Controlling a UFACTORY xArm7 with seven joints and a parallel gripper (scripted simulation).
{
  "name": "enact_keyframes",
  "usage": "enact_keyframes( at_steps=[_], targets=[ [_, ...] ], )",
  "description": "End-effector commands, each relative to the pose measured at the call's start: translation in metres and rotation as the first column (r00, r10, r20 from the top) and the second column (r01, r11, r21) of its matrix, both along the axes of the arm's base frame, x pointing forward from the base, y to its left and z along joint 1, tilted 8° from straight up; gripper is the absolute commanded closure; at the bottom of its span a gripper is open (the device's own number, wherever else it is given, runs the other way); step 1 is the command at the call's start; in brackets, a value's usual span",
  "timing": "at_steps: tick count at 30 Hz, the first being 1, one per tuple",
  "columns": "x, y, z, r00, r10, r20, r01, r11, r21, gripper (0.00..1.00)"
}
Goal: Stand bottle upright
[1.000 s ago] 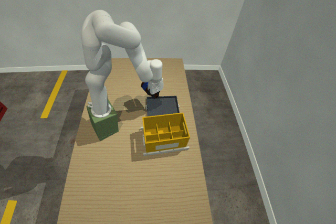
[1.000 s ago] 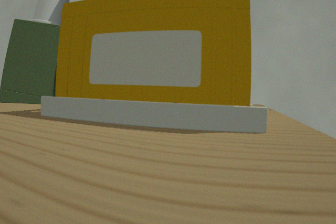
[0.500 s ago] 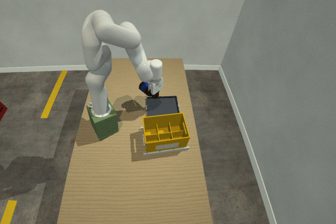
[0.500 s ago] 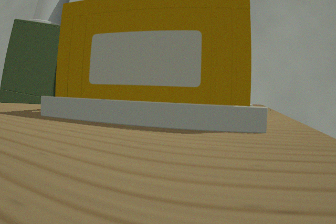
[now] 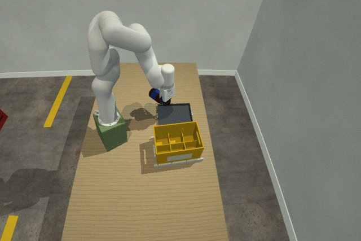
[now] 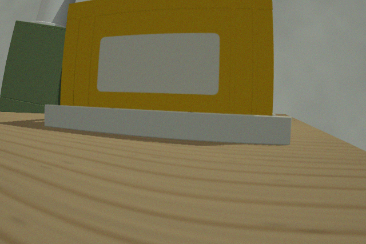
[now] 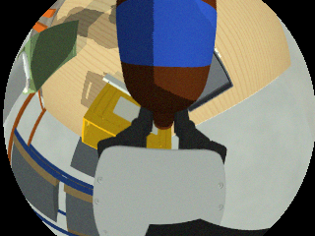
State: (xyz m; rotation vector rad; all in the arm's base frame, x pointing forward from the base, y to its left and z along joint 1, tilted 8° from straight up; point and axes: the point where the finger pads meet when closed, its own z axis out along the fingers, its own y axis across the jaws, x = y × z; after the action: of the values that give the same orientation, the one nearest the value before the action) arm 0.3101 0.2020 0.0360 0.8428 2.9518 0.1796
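One brown bottle [image 5: 154, 93] [image 7: 167, 39] with blue label, tilted, neck pinched between black fingers of xArm gripper [image 5: 165, 101] [image 7: 163, 102]. Bottle beside rear edge of dark shallow tray [image 5: 175, 114] [image 7: 221, 79], not standing on it. Yellow six-compartment crate [image 5: 176, 157] [image 6: 165, 102] [image 7: 98, 115] just in front of tray, on wooden table [image 5: 145, 197] [image 6: 177, 191] [image 7: 256, 39]. Green pedestal [image 5: 116, 139] [image 6: 32, 64] [image 7: 54, 54] under arm, left in top view.

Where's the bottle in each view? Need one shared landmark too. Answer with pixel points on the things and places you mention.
Top: bottle [image 5: 154, 94] [image 7: 167, 39] near centre, beside the wrist end of the arm, by the tray's [image 5: 174, 114] far edge.
Exterior: not visible.
Wrist: top centre, neck in the claw [image 5: 165, 103] [image 7: 163, 102].
Landmark: yellow crate [image 5: 170, 156] [image 6: 245, 58] [image 7: 98, 118], in all three.
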Motion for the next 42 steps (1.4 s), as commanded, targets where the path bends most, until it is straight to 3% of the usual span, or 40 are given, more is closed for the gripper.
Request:
enact_keyframes(
  at_steps=[1, 42],
  targets=[
    [0.0011, 0.0005, 0.0010, 1.000, 0.000, 0.003, 0.000, 1.000, 0.001, 1.00],
    [0.0011, 0.0005, 0.0010, 0.994, 0.113, 0.013, -0.113, 0.994, -0.011, 1.00]
  ],
)
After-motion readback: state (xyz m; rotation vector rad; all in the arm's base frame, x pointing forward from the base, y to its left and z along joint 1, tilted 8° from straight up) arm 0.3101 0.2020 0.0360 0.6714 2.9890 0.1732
